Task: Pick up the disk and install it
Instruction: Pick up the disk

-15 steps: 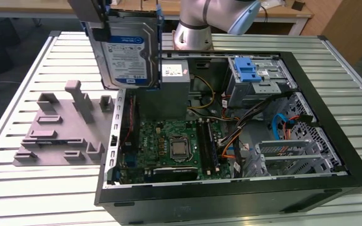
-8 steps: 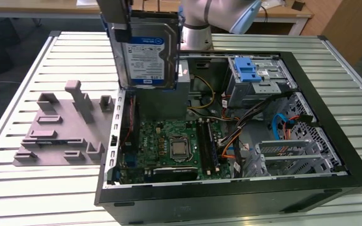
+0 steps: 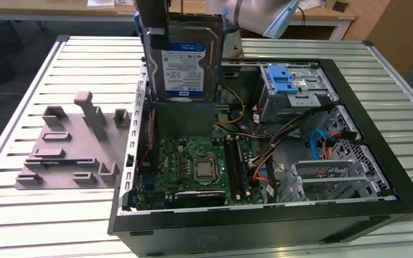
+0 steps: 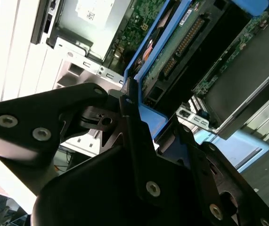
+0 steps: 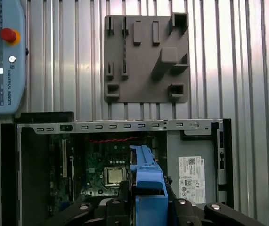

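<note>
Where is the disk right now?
The disk hangs upright in the gripper, above the open computer case. It is over the case's side at the exterior view's left, with the motherboard just below it.

Black jaws on the disk (image 4: 183, 44)
</note>
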Controlling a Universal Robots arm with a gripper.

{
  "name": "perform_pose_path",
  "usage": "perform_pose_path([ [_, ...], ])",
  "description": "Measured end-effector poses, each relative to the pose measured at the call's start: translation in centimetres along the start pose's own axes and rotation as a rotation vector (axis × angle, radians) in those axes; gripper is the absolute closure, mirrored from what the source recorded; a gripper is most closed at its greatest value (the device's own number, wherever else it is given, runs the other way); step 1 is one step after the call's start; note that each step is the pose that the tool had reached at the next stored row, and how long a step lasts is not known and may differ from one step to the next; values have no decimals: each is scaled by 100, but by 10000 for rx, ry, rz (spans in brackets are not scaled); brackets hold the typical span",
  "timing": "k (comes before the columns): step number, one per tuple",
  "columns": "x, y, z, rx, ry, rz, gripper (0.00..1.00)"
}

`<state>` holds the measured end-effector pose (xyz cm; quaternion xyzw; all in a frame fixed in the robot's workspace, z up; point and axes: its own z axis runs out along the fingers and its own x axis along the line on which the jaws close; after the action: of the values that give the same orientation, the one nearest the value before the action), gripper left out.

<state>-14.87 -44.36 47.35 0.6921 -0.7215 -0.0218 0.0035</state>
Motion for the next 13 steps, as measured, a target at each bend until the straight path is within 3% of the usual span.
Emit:
perform_pose_path([
  [4, 15, -87, 1, 130, -8, -4, 63],
  [13, 4, -476, 8, 136, -7, -5, 63],
])
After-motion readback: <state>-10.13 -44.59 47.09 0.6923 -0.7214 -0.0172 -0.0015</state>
